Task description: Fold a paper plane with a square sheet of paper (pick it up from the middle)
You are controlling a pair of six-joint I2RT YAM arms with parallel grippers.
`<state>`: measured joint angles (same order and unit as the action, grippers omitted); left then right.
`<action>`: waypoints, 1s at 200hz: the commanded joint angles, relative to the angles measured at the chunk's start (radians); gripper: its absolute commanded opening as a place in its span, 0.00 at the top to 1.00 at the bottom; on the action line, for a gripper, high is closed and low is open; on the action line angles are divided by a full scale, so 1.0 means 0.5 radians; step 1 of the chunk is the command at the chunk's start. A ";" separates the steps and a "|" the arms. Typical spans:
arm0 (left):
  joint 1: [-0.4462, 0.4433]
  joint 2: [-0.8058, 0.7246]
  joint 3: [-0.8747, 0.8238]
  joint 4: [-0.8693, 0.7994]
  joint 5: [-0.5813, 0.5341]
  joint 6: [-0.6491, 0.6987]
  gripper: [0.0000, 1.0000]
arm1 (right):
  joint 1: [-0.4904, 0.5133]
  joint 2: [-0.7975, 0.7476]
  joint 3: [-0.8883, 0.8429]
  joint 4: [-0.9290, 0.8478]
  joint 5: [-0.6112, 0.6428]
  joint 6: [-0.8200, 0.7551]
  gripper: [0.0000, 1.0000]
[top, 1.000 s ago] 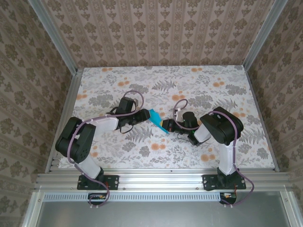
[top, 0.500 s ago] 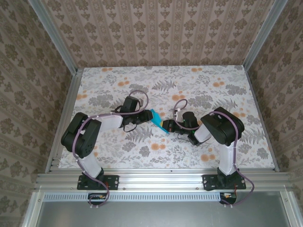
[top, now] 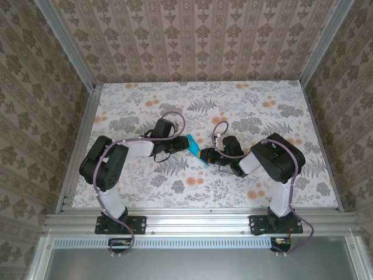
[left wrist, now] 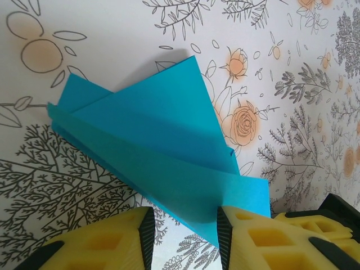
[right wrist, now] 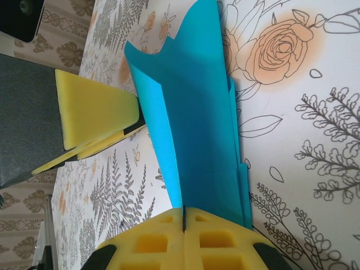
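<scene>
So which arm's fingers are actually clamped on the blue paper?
The right arm's fingers: they are shut tight with the folded blue paper coming out between them. The left arm's fingers stand apart around its edge.

Held over table (top: 256, 111), paper plane (top: 194, 149) between left gripper (left wrist: 185, 233) and right gripper (right wrist: 184, 225).

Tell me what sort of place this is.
Probably a lab robot cell, not a home: aluminium frame rails box in patterned wall panels, and the left arm and right arm are bolted at a floral table's edge, working folded teal paper.
</scene>
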<state>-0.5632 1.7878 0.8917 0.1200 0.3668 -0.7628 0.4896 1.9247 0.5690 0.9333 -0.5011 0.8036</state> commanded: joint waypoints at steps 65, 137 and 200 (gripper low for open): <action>-0.027 0.047 0.088 -0.021 0.010 0.080 0.62 | 0.003 0.001 0.021 -0.519 0.244 0.127 0.95; -0.033 0.081 0.115 0.020 0.025 0.119 0.64 | -0.053 -0.004 0.008 -0.458 0.176 0.221 0.93; -0.057 0.167 0.242 -0.086 -0.005 0.154 0.67 | -0.067 -0.005 0.053 -0.462 0.058 0.060 0.87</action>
<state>-0.5789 1.8530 0.9707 0.1093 0.3698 -0.7235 0.4713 1.8996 0.6033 0.8291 -0.4870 0.8806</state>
